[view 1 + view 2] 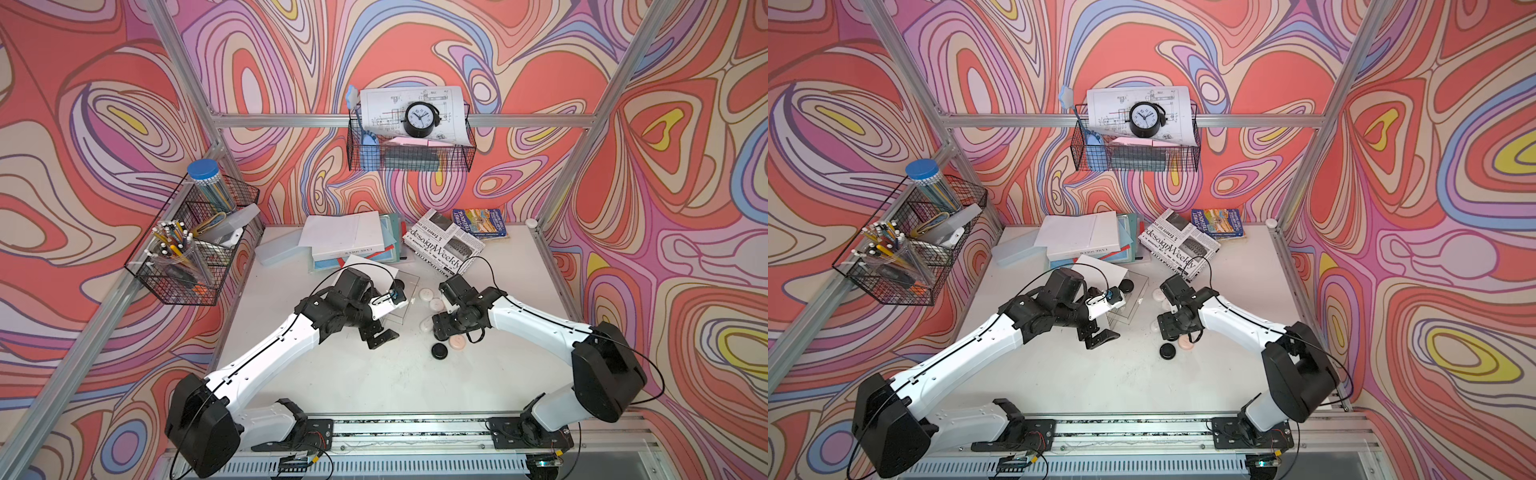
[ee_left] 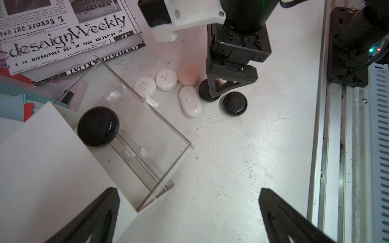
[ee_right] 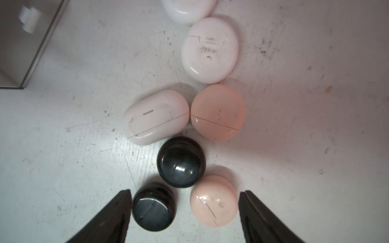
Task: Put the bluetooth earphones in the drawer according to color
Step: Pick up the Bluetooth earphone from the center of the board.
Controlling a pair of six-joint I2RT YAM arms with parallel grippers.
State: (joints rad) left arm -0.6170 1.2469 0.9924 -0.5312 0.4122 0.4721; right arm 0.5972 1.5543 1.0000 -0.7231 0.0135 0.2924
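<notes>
Pick step, likely: right gripper [image 3: 185, 191] open, empty, straddling black case [image 3: 153, 207] and pink case [image 3: 213, 202]; next should isolate black, drawer [image 2: 160, 114] at 10 o'clock.

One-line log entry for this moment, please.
clear plastic drawer open, glossy black pebble case inside | left gripper open, empty | right gripper open, flanking second black case, beige-pink case

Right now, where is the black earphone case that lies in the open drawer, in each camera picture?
In a top view: the black case sits mid-picture, inside the open drawer.
In a top view: same place.
Left wrist: inside the drawer, against the white cabinet; case at.
Right wrist: not in it.
Shared landmark: the clear drawer, seen in all four.
</notes>
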